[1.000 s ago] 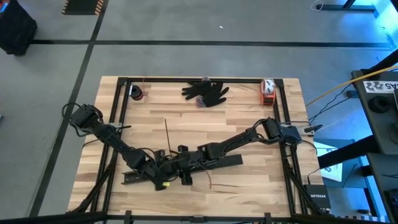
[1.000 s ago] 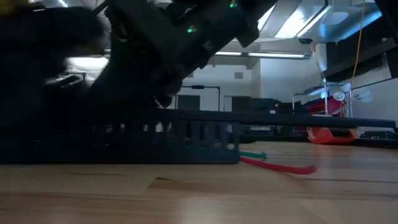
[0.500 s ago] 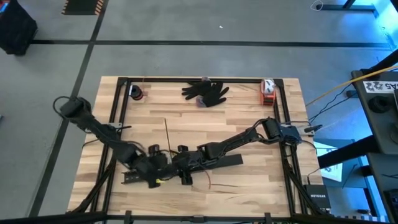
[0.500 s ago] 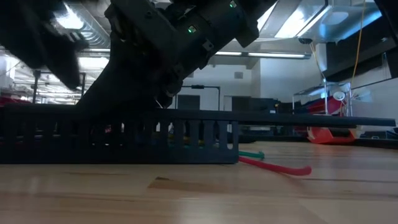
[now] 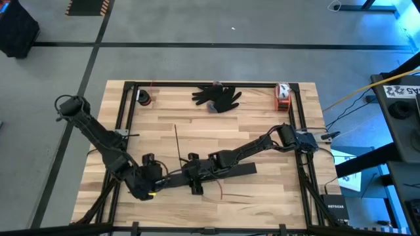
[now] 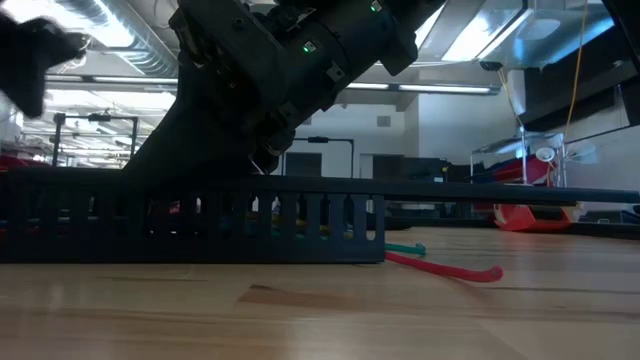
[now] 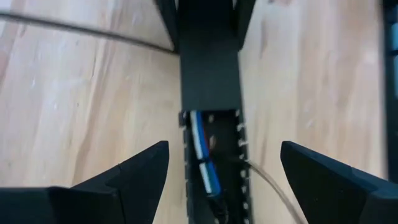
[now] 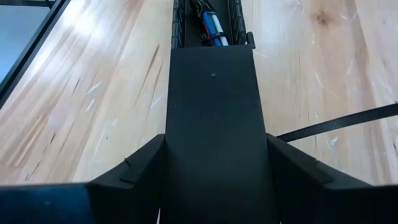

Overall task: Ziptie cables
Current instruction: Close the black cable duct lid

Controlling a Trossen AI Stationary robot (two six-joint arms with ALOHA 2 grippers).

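Observation:
A long black slotted bar (image 5: 197,176) lies on the wooden table, and part of it is covered by a flat black strip (image 8: 211,124). The cables (image 7: 202,149) lie inside the bar's open stretch, blue and white; they also show as cables (image 8: 211,25) beyond the strip. A red wire (image 6: 450,270) trails out of the bar's end. The ziptie's tail sticks up off the table, far of the bar. My right gripper (image 5: 193,177) is shut on the bar. My left gripper (image 7: 224,180) hangs open above the bar's left part. My right gripper pinches the covered bar across its width, one finger (image 8: 140,165) on each long side (image 8: 171,155). The fingers slant down from the table's right and point along the bar. The bar rests on the table.
A black glove (image 5: 218,97), a red and white object (image 5: 282,97) and a small spool (image 5: 143,98) lie along the far edge. Black frame rails (image 5: 125,118) border the table. Bare wood lies between the ziptie and the glove.
My left gripper has risen off the bar and drawn back toward the table's near left corner. In the low view it has left the front of the bar and now shows only at the top left. My right gripper and the bar have kept still.

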